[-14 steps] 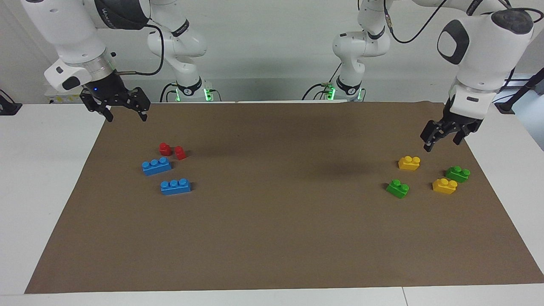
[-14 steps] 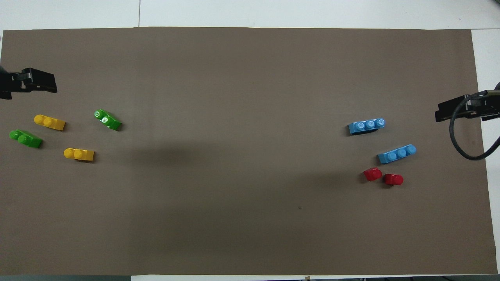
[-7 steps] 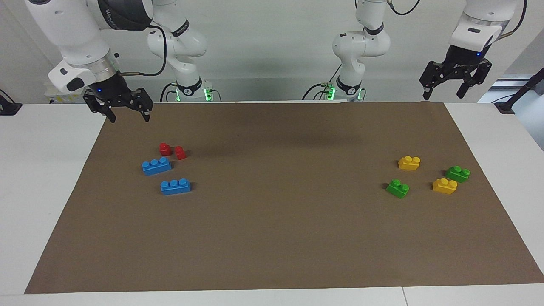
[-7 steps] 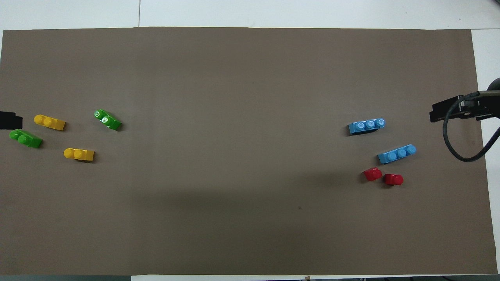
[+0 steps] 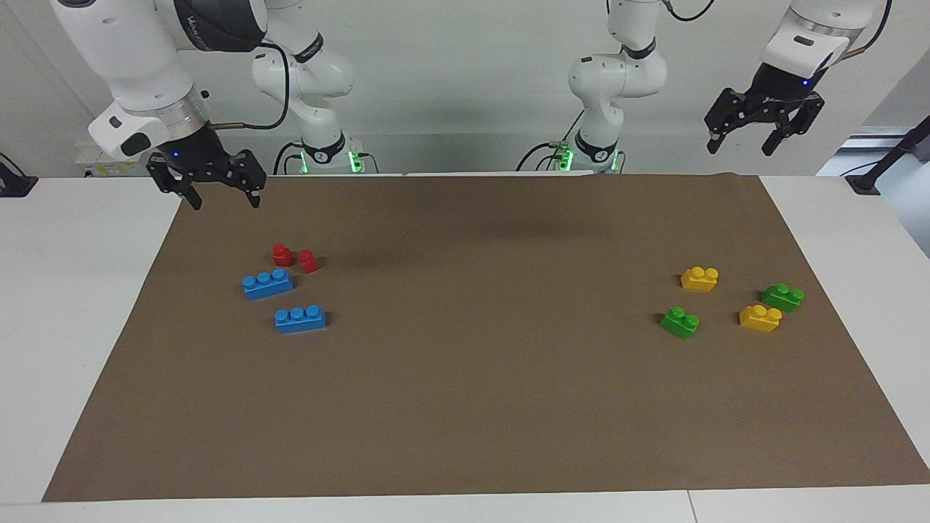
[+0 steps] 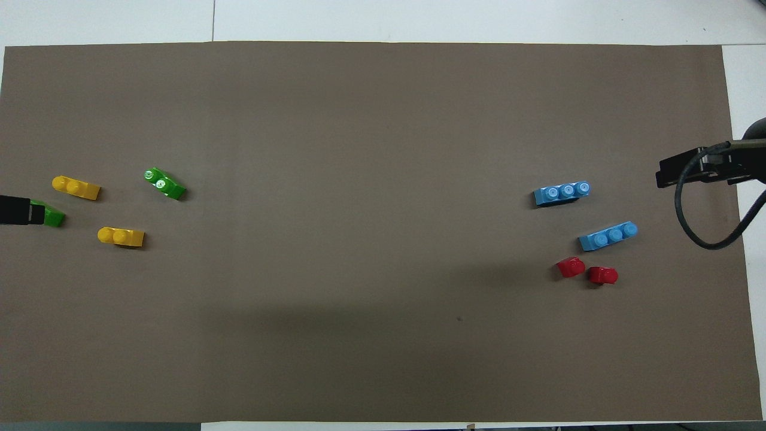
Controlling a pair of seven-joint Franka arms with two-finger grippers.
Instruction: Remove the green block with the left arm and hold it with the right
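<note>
End effectors left point(image 5: 761, 136) and right point(image 5: 215, 190) both open, empty, above mat point(image 5: 465, 407) edges.

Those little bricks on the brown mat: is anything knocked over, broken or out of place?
Nothing stands out. The two green bricks and two yellow bricks sit studs up toward the left arm's end; the blue bricks and red pieces lie toward the right arm's. Both grippers hang open, empty.

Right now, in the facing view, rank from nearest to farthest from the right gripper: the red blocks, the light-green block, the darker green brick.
From the right gripper:
1. red blocks, at the right arm's end.
2. green block, toward the left arm's end.
3. darker green brick, outermost at that end.
</note>
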